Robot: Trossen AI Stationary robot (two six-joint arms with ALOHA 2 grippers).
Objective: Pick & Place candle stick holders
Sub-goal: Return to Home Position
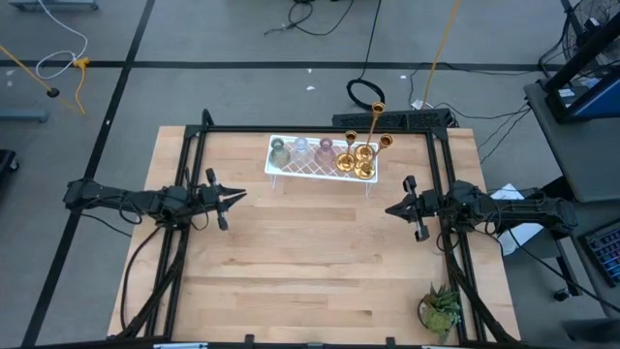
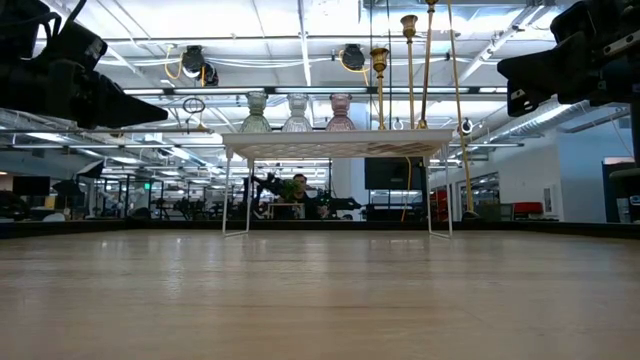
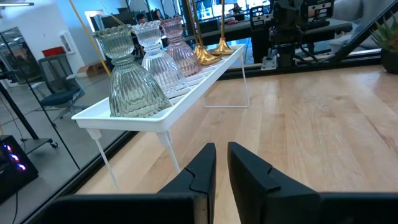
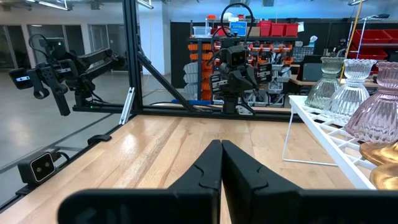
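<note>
You are holding both arms well apart from the white tray (image 1: 310,171), I judge so that nothing on it gets knocked. The left gripper (image 1: 237,195) is hanging off its left end, fingers narrowed to a slit and empty. The right gripper (image 1: 392,207) is hanging off its right end, fingers pressed together. The tray is carrying all six candle stick holders (image 1: 326,150), glass ones (image 1: 280,150) left, gold ones (image 1: 361,161) right.
</note>
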